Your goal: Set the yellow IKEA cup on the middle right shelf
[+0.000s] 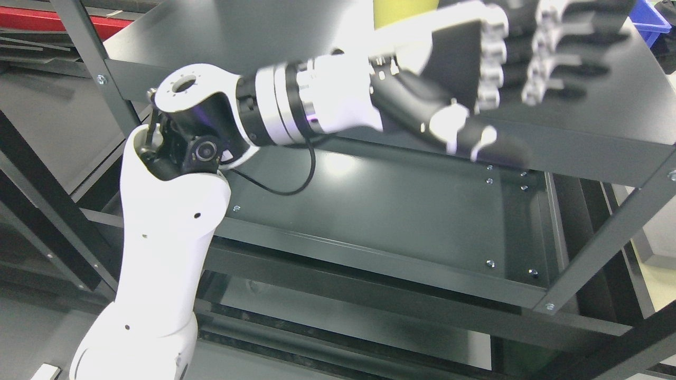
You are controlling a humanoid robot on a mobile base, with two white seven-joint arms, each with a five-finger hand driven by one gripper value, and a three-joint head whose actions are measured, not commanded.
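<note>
left hand (pixel 496 68) is over the upper shelf (pixel 607 121) of a dark metal rack, fingers (pixel 560 58) stretched out flat and spread, pointing right, holding nothing. thumb (pixel 475 140) sticks out along the shelf's near edge. fingers are motion-blurred and their top ones are cut by the frame edge, so tips are hard to make out. palm is black w/ white knuckle segments, glossy plastic.

yellow cup (pixel 404 11) sits on that upper shelf just beyond the hand; only a slice of its yellow-green wall shows, top cut by the frame, lower part hidden behind the wrist. can't tell if hand touches it.

wrist (pixel 296 105) is a ringed silver-and-white cylinder. a thin black cable (pixel 296 184) loops down from under it. white forearm shell (pixel 163 248), smooth and rounded, comes up from lower left, w/ an open black joint at its top.

below the arm, next shelf down (pixel 401 216): flat dark sheet metal, slight sheen w/ a light glare spot, small bolts at the corners. angled uprights (pixel 607 243) at right, another (pixel 90 58) at far left. blue bin (pixel 652 18) at top right corner, mostly cut off. red strip (pixel 31 20) at top left.
</note>
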